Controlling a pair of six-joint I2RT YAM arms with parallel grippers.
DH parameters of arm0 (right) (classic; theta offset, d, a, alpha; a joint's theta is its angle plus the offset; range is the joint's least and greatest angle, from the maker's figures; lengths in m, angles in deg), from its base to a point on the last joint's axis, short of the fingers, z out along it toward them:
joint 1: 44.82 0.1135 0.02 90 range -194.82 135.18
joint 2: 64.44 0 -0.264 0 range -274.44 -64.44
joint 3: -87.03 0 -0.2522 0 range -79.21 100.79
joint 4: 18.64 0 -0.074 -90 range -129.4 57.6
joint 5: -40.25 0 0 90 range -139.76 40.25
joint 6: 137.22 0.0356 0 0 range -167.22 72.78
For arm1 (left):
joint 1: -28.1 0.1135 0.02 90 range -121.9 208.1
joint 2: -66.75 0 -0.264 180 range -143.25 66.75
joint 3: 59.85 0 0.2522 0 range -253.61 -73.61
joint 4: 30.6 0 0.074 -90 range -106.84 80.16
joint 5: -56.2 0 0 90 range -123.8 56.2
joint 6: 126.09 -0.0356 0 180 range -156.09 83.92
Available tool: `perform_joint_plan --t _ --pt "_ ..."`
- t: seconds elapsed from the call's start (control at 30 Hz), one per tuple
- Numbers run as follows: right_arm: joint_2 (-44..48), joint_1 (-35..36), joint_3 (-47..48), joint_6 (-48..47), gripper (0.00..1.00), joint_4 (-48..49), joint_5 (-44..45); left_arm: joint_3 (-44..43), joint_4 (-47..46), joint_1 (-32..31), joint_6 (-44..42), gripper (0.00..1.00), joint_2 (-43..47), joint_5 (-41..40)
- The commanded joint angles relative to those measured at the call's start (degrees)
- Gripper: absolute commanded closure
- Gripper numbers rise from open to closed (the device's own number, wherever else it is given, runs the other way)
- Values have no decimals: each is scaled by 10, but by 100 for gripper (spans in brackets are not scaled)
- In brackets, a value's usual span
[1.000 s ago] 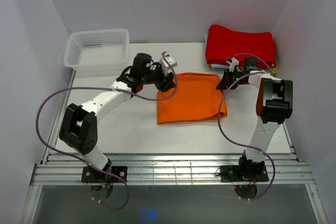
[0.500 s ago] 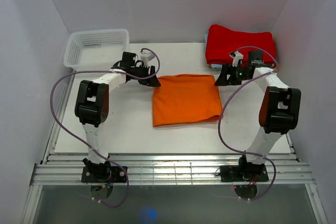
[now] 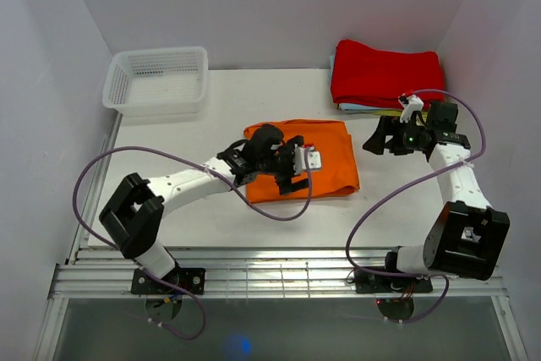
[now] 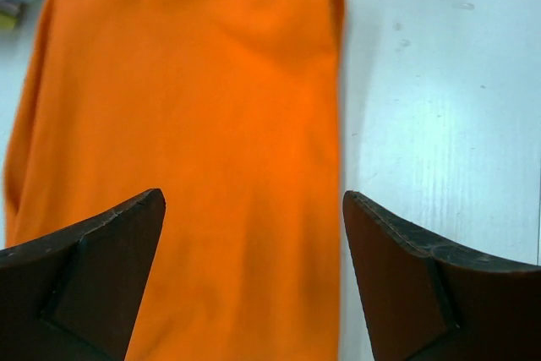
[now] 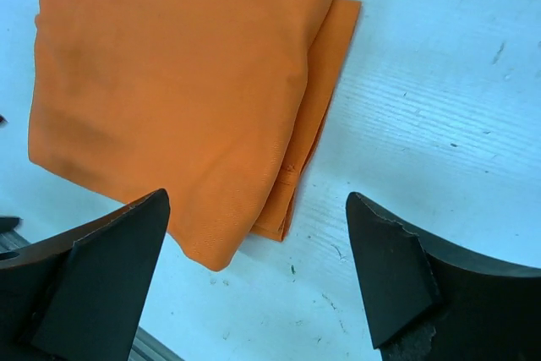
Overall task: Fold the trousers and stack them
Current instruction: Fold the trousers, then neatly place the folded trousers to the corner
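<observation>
Both hands have let go. The left hand now hangs wide open directly above the folded trousers. The right hand, also wide and empty, has drawn off beside them. Folding looks done; stacking remains.

No writing, label, brand mark, number or sign can be read in any view, not on the trousers nor on anything around them.
</observation>
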Motion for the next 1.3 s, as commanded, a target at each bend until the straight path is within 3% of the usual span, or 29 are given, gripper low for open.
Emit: perform_joint_plan --t 0.0,0.17,0.4,0.53,0.77,0.87,0.9,1.0,1.1,1.27 --pt "22 -18 -4 15 10 42 -11 -20 -31 -53 -77 5 -39 -93" --pt "-38 -25 -22 40 0 -17 -38 -84 -47 -93 -33 14 -119 -112" --pt "-84 -22 -111 110 0 90 -41 -28 -149 -92 21 8 -82 -79" --pt "-135 -16 -117 114 0 111 -60 2 -155 -92 22 5 -62 -74" --pt "-192 15 -128 144 19 156 -102 57 -190 -108 -44 2 -57 -60" --pt "-208 27 -126 158 42 170 -118 94 -257 -120 -66 2 -59 -65" --pt "-208 28 -123 161 59 172 -131 119 -304 -126 -67 2 -63 -91" --pt "-180 27 -113 171 92 165 -146 165 -402 -154 -85 2 -75 -147" --pt "-136 27 -105 207 92 163 -169 201 -512 -185 -126 2 -104 -194" --pt "-95 31 -113 280 92 183 -196 193 -618 -204 -165 2 -170 -282"
